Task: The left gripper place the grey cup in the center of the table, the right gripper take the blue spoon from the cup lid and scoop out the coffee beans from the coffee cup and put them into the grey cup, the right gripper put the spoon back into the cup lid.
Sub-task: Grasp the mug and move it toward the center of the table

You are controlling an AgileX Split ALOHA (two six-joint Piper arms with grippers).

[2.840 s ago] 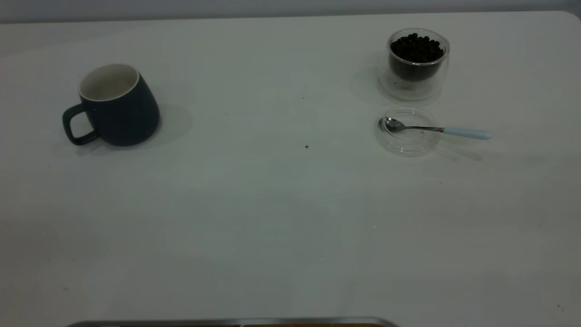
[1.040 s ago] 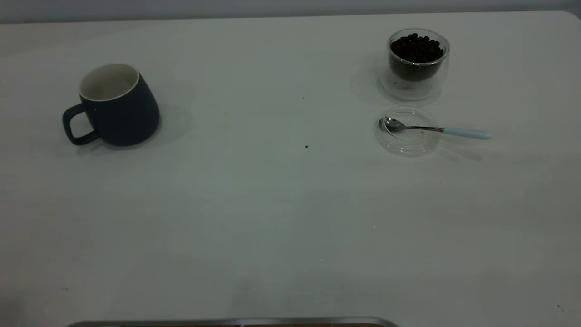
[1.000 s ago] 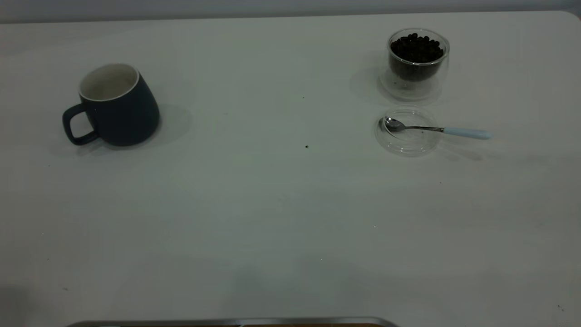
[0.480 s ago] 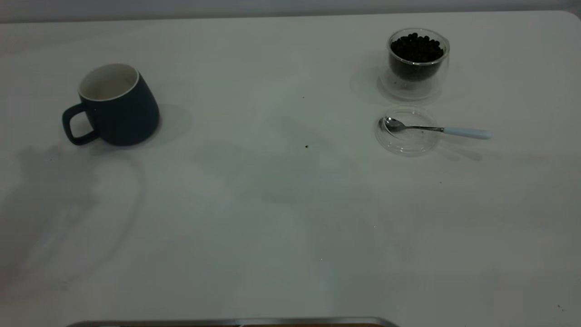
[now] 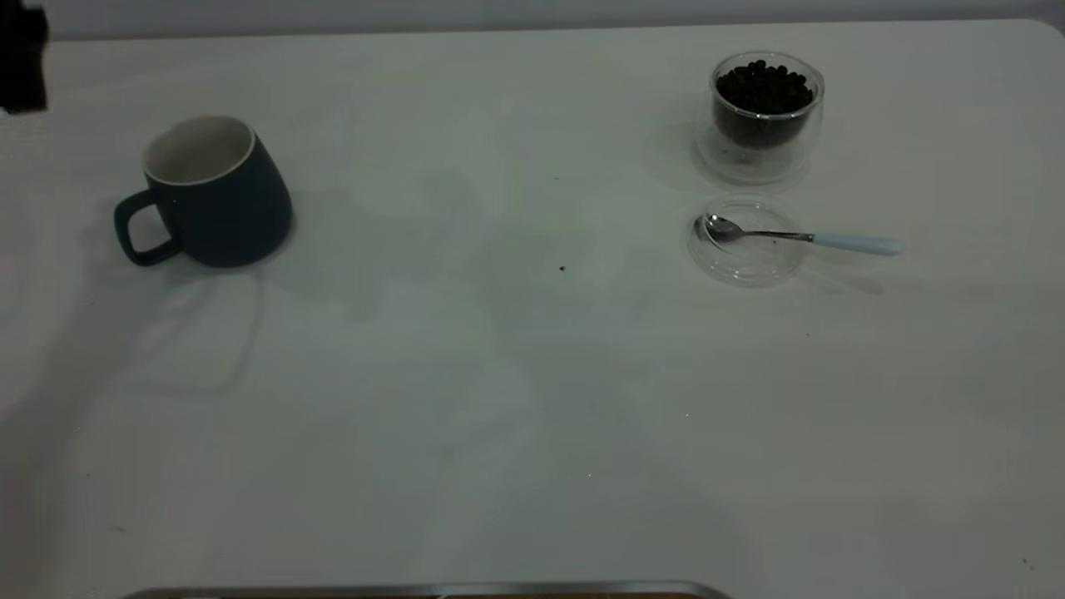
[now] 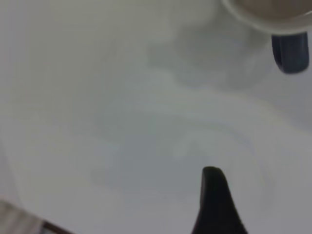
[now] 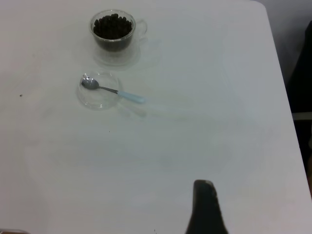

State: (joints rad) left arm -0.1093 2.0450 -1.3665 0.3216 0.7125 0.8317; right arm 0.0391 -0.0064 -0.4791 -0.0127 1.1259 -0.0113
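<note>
White table [image 5: 499, 399], pale wall strip along its far edge. Mug [image 5: 218, 193] stands upright near the far left corner, handle toward the left edge, off-white inside looks empty. Not yet at centre. Glass cup [image 5: 766, 112] with beans [image 5: 764, 86] sits near the far right corner, upright. Lid [image 5: 746, 241] lies flat just in front of it, apart from it. Spoon [image 5: 799, 237] rests with its bowl in the lid, blue handle sticking out over the rim toward the right edge.

Left gripper [image 5: 22, 58]: only a dark bit shows at the far left corner, above and beyond the mug, touching nothing. Left wrist view shows one finger [image 6: 214, 202] over bare table with the mug's rim and handle ahead; how far the fingers are spread, cannot tell. Right gripper is out of the exterior view; its wrist view has one finger [image 7: 205, 207] well short of the lid and cup, holding nothing; opening, cannot tell.

Handling guess: mug is ceramic, rigid, fairly heavy, glazed so probably slick. Best hold is likely across the wall at the rim or on the handle loop. Keep it upright, set down gently; it chips. Spoon is light and thin; take it by the overhanging handle.
</note>
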